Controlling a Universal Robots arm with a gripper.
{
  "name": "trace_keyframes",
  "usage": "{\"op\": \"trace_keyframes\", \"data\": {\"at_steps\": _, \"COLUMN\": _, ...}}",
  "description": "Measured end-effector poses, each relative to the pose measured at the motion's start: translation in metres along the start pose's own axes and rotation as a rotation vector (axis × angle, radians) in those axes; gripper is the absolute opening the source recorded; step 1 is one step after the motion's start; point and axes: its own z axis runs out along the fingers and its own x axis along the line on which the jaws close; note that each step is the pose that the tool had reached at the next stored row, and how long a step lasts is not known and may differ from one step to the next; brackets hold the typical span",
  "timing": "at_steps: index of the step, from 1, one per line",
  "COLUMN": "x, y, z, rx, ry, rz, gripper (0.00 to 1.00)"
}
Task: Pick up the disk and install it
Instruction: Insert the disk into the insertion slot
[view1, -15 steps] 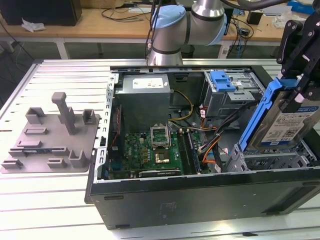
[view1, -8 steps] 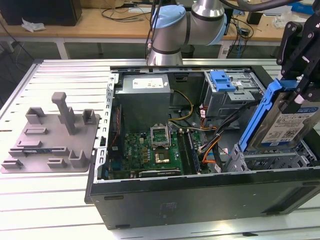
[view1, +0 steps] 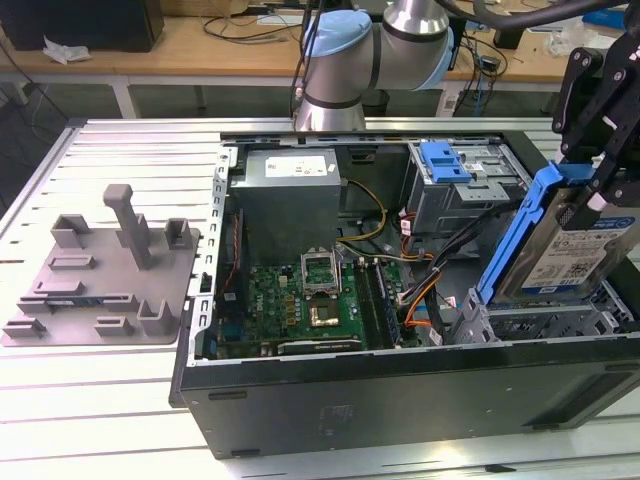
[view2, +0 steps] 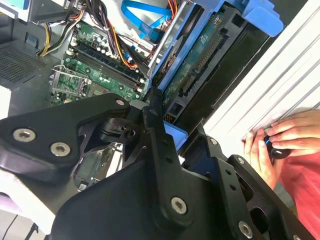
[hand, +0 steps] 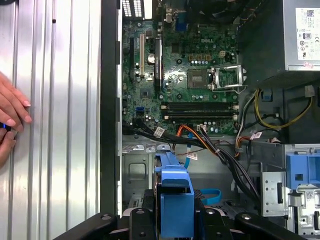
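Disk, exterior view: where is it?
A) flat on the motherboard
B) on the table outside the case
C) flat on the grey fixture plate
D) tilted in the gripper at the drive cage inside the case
D: the disk sits tilted in the gripper, its lower end at the drive cage inside the case.

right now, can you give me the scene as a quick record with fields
gripper: shut on the upper end of the disk
disk: steeply tilted, lower end at the metal drive cage, not lying flat in it
drive cage: inside the computer case, at the exterior view's right
computer case: open, motherboard exposed
grey fixture plate: on the table, at the exterior view's left of the case, apart from it
person: a hand rests on the table beside the case
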Motion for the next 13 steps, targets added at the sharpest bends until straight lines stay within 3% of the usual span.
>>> {"op": "trace_keyframes", "data": {"at_steps": 13, "x": 0.0002, "y": -0.0006, "z": 0.0101, "rx": -0.0001, "ry": 0.0001, "rz": -0.002, "gripper": 0.37}}
